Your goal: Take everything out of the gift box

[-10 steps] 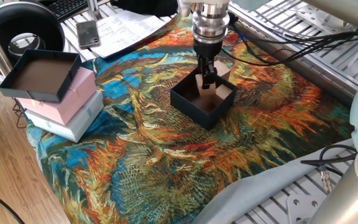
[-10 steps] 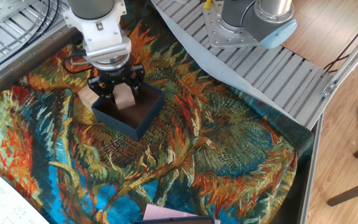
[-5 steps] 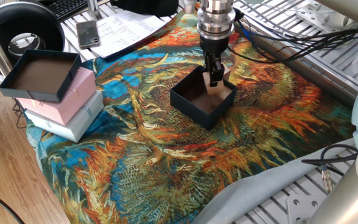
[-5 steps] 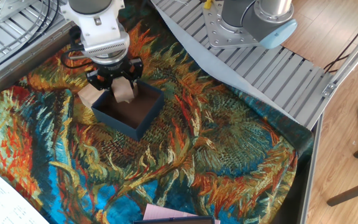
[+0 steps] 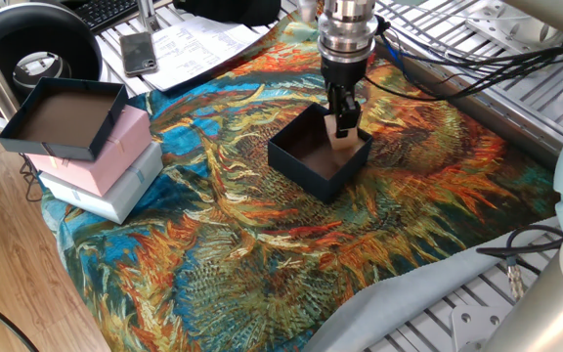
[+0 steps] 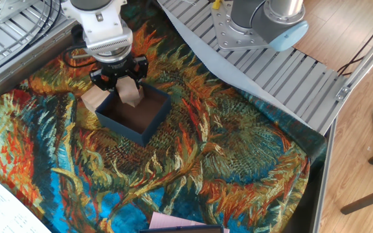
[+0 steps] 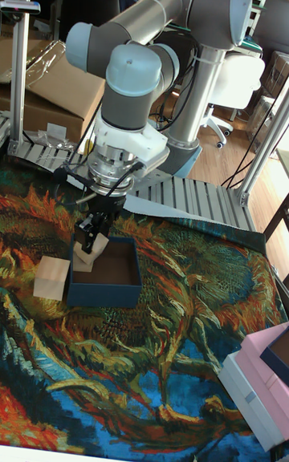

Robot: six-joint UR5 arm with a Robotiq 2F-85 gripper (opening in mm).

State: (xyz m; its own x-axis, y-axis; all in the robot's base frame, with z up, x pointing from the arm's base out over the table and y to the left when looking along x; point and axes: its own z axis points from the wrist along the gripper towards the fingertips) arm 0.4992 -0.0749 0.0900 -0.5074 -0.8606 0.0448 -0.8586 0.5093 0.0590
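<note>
Navy gift box (image 5: 317, 160): sitting upright on the patterned cloth (image 5: 262, 244), near the middle of the table; its brown floor is showing bare wherever the views reach it, and one inner corner is hidden behind the gripper.
Gripper (image 6: 123, 89): pointing straight down over the box's far edge, at rim height or just above; its jaws are clamping a wooden cube from two sides.
Held cube (image 6: 130, 92): pale tan, hanging tilted between the fingers, just inside the far wall of the box; whether it is touching the wall cannot be told.
Second cube (image 6: 95, 98): lying on the cloth outside the box, just beside the wall on the arm's side; in the tall fixed view it is sitting at the left of the box (image 7: 51, 277).
Third cube: cannot be told apart with certainty; in the tall fixed view a pale block (image 7: 81, 258) is showing inside the box, under the fingers.
Lid (image 5: 64, 117): resting brown side up on a pink box (image 5: 106, 154), which is stacked on a white box (image 5: 115, 194), well apart from the gift box at the cloth's edge.
Phone (image 5: 139, 52): lying on printed papers (image 5: 198, 44) beyond the cloth.
</note>
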